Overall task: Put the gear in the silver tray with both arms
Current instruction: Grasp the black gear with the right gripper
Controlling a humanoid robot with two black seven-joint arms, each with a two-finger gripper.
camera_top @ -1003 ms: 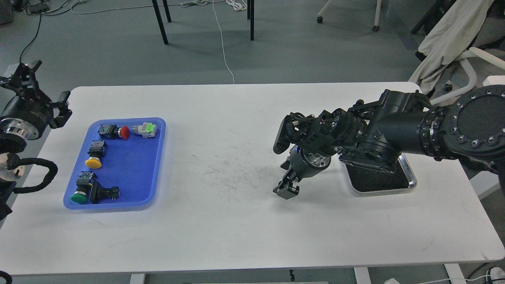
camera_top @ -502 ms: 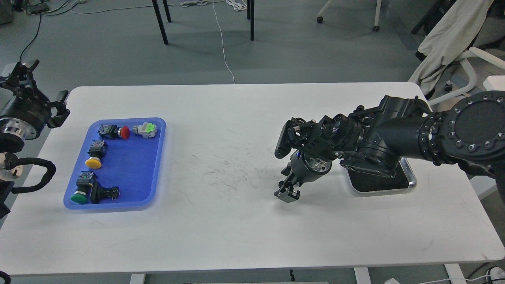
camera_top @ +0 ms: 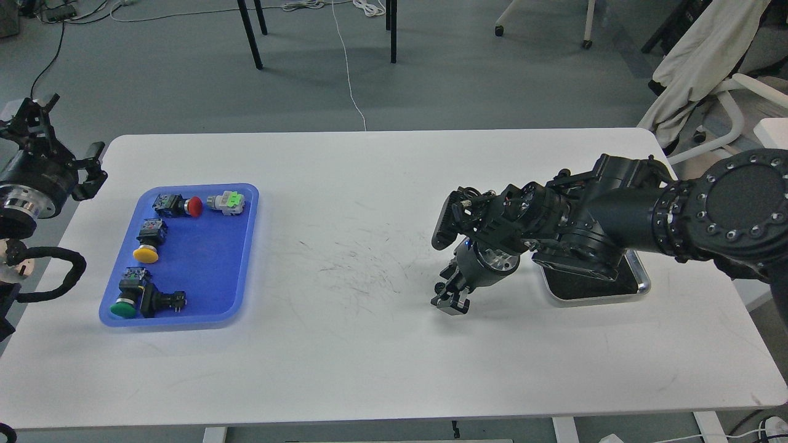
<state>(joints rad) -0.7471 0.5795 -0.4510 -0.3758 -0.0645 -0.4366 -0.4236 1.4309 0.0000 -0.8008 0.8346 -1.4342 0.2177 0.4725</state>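
Here, a wide white desk (camera_top: 345,184) with rounded corners and a matte top carries faint dark scuff marks near its middle. On its right side lies the rectangular shiny steel tray (camera_top: 640,280) with rounded corners, a raised rim and a dark bottom; the bulky black right arm (camera_top: 622,209) crosses above it and hides most of it. That arm ends in the right pincer (camera_top: 451,301), pointing down at bare desk just left of the steel tray; its fingers are dark and bunched together, so I cannot tell how far apart they stand or whether anything is between them. The left pincer (camera_top: 58,144) sits beyond the desk's left edge, its black claw fingers spread apart with nothing in them.

On the left of the desk a blue plastic tray (camera_top: 240,258) with a smooth raised lip holds five small push-button switches: one red-capped (camera_top: 194,206), one grey with a green face (camera_top: 228,201), one yellow-capped (camera_top: 146,253), one green-capped (camera_top: 124,307), and one all black (camera_top: 161,301).

Around the desk is grey floor, with black furniture legs, white cables, and a white chair draped in pale cloth (camera_top: 695,61).
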